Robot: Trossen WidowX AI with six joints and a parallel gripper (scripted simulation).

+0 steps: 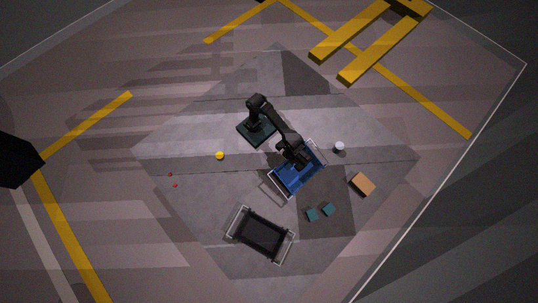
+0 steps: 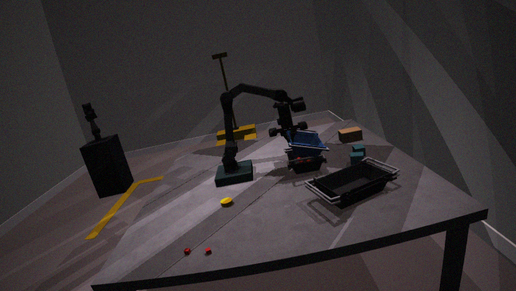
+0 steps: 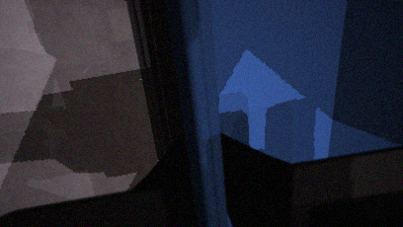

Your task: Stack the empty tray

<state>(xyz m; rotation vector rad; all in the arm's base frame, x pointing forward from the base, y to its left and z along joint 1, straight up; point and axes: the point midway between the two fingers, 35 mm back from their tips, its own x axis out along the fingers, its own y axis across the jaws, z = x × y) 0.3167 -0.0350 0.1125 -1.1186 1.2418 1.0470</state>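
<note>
My gripper [image 1: 301, 159] [image 2: 287, 131] is shut on the rim of the empty blue tray [image 1: 291, 176] [image 2: 304, 138] [image 3: 277, 89]. It holds the tray tilted in the air. Right below it stands a dark tray [image 2: 306, 165] with small red blocks inside; in the overhead view the blue tray covers it. White wire bars [image 1: 279, 187] [image 1: 315, 145] show at both ends of the blue tray; I cannot tell which tray they belong to. In the wrist view the blue wall runs between the dark fingers.
A larger empty black tray [image 1: 236, 225] [image 2: 375, 180] with wire bars out lies nearer the table front. Two teal blocks [image 1: 311, 214] [image 2: 355, 157], a tan box [image 1: 362, 183] [image 2: 350, 134], a white cylinder [image 1: 339, 145], a yellow disc [image 1: 219, 155] [image 2: 226, 201] and two red cubes [image 1: 170, 174] [image 2: 187, 251] lie around.
</note>
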